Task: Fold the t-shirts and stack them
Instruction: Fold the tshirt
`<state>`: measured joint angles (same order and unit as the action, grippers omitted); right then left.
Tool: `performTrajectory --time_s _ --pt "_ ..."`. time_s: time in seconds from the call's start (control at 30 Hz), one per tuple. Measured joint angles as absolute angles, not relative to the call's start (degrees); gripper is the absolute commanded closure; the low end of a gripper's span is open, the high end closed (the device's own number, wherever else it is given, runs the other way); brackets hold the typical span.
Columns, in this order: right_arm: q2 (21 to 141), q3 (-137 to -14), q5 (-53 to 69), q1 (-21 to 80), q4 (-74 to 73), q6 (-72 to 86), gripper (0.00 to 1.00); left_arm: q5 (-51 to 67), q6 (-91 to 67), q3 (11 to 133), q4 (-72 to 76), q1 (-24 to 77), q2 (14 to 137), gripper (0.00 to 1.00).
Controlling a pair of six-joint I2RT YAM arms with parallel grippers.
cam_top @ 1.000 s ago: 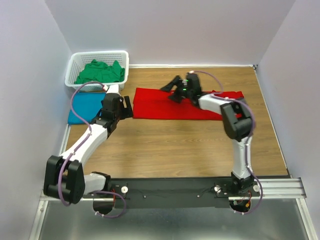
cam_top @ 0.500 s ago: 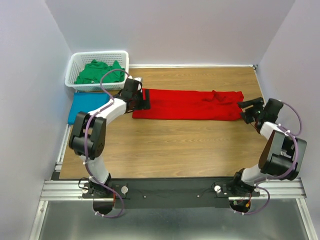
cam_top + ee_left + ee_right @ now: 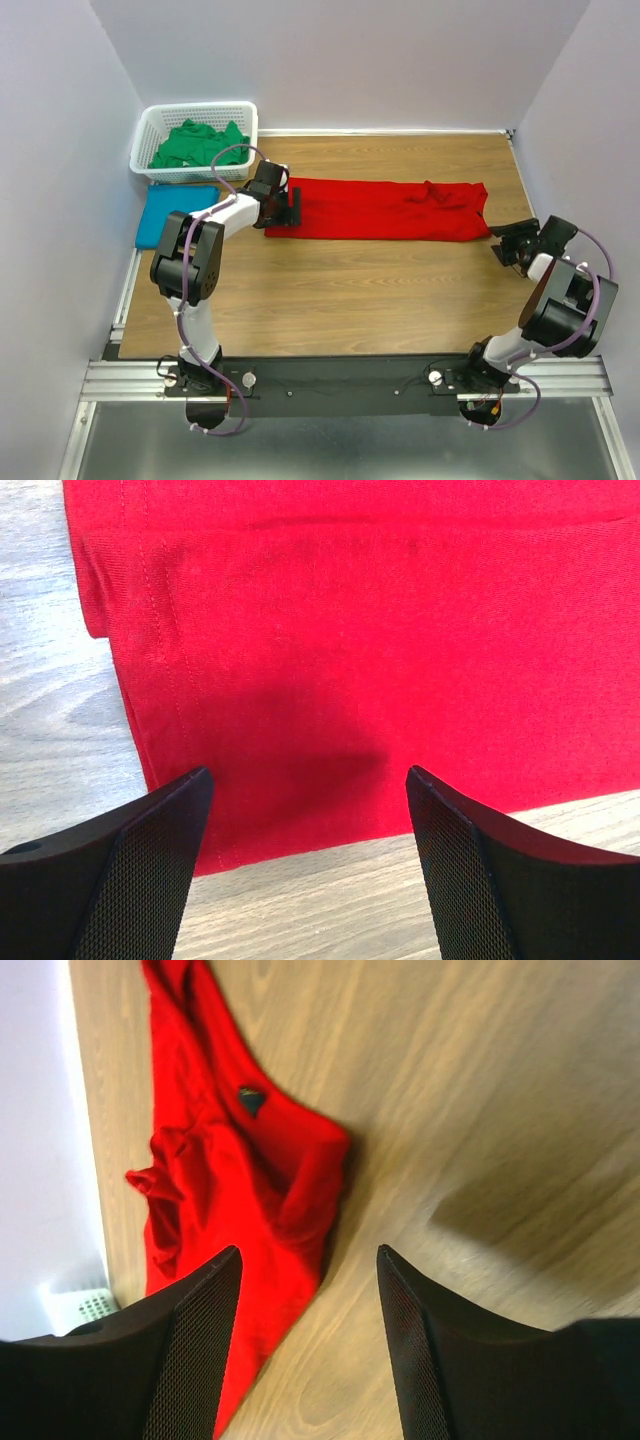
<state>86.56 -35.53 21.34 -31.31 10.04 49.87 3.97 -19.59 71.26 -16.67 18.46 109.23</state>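
I see the red shirt stretched long across the table. My left gripper hangs released over its left end. My right gripper, jaws apart and empty, sits just off its right end. The teal shirt lies left of it.

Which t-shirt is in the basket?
The green t-shirt, crumpled inside the white lattice basket. The red t-shirt lies spread on the table; the teal blue t-shirt lies flat beside the basket.

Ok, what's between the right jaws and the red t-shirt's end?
Nothing but bare wooden table. The right wrist view shows the red t-shirt just ahead of the open right jaws, untouched; the top view shows the same narrow gap.
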Motion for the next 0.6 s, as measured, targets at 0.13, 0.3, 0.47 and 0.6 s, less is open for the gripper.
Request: performTrajectory --time_s 0.13,0.3,0.47,0.6 --pt "89.30 -35.70 21.21 -31.70 10.22 49.23 0.41 3.70 -19.55 70.76 -16.05 18.46 108.99 0.14" --pt "91.66 -36.45 21.26 -31.86 10.61 48.97 0.43 3.55 -19.55 70.30 -15.55 18.50 108.75 0.14" --pt "92.27 -37.41 21.28 -31.94 10.66 48.99 0.43 3.40 -19.53 69.04 -14.33 18.50 108.05 0.14" --pt "92.27 -37.95 21.28 -31.97 10.66 49.01 0.43 3.18 -19.53 68.47 -13.80 18.50 107.72 0.14"
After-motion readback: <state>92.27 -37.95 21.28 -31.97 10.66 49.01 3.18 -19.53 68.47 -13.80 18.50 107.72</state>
